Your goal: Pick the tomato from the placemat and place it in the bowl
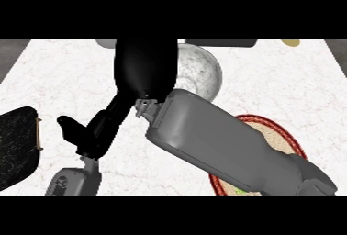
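The tomato cannot be made out anywhere: no part of it shows on the counter (68, 73), on the placemat or in the bowl, and whether the right hand carries it cannot be told. The right hand (146, 64) is a dark mass near the counter's far edge, lying over the left part of the bowl (203, 73) and covering much of it. How this hand is set, spread or closed round something, cannot be told from here. Its grey forearm (224, 147) runs slantwise from the counter's near right corner toward the middle and hides the middle of the placemat (281, 135). The placemat is a woven oval with a red rim, lying toward the near right corner. At its near edge, just beside the forearm, a small greenish patch (241, 191) shows, too little of it to tell what it is. The bowl is pale and marbled and stands near the far edge, about midway along it. The left hand (92, 137) shows near the near left corner, above its grey forearm (71, 181). Its fingers (116, 114) are straight and held together, pointing up toward the right wrist, with the thumb (68, 124) standing apart to the left, holding nothing. A dark, flat object (15, 147) lies at the counter's left edge.
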Robot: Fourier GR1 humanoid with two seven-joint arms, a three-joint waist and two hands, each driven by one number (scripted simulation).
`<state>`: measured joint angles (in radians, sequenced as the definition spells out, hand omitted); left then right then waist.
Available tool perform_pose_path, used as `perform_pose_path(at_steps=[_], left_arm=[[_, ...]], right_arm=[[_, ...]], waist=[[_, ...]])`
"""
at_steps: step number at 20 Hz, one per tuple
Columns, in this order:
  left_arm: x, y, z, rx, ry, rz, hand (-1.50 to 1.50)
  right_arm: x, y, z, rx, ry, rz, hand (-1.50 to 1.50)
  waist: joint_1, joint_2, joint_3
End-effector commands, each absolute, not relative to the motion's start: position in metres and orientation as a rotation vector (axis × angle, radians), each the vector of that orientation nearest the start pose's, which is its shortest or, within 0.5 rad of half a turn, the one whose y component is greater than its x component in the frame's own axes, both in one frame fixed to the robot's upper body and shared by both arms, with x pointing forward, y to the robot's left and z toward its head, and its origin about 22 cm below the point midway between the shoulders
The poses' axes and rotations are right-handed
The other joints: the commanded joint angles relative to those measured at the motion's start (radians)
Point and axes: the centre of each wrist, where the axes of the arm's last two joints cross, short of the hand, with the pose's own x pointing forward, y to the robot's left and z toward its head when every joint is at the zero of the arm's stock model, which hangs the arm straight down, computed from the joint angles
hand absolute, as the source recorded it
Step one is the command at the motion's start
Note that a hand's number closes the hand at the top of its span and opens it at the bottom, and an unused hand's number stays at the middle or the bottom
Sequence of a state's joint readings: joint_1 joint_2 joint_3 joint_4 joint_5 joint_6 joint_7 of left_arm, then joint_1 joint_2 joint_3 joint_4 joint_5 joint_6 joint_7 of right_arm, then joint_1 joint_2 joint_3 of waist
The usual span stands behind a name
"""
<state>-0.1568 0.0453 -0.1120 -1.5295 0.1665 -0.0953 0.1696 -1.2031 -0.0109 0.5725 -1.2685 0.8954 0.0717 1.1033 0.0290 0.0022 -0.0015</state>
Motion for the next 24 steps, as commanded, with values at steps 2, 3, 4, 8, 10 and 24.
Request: perform_pose_path(at_steps=[2, 3, 4, 8, 10, 24], left_arm=[[0.274, 0.198, 0.037, -0.291, -1.487, -0.143, 0.0], [0.265, 0.191, 0.023, -0.293, -1.49, -0.156, 0.0], [0.268, 0.195, 0.04, -0.262, -1.498, -0.166, 0.0], [0.279, 0.186, 0.044, -0.306, -1.489, -0.163, 0.0], [0.269, 0.202, 0.033, -0.31, -1.477, -0.156, 0.0], [0.272, 0.182, 0.027, -0.291, -1.479, -0.172, 0.0]], right_arm=[[0.348, 0.029, 0.206, -1.231, -1.456, 0.795, 1.5], [0.371, 0.023, 0.227, -1.234, -1.457, 0.801, 1.5], [0.374, 0.027, 0.213, -1.279, -1.442, 0.821, 1.5], [0.405, 0.001, 0.189, -1.3, -1.395, 0.838, 1.5], [0.414, -0.008, 0.17, -1.34, -1.292, 0.913, 1.5], [0.438, -0.052, 0.131, -0.975, -1.416, 0.485, -1.5]], waist=[[-0.005, 0.003, 0.001], [0.007, 0.008, 0.0], [0.011, 0.006, 0.001], [0.001, 0.009, 0.001], [0.007, 0.009, 0.0], [0.007, 0.012, 0.003]])
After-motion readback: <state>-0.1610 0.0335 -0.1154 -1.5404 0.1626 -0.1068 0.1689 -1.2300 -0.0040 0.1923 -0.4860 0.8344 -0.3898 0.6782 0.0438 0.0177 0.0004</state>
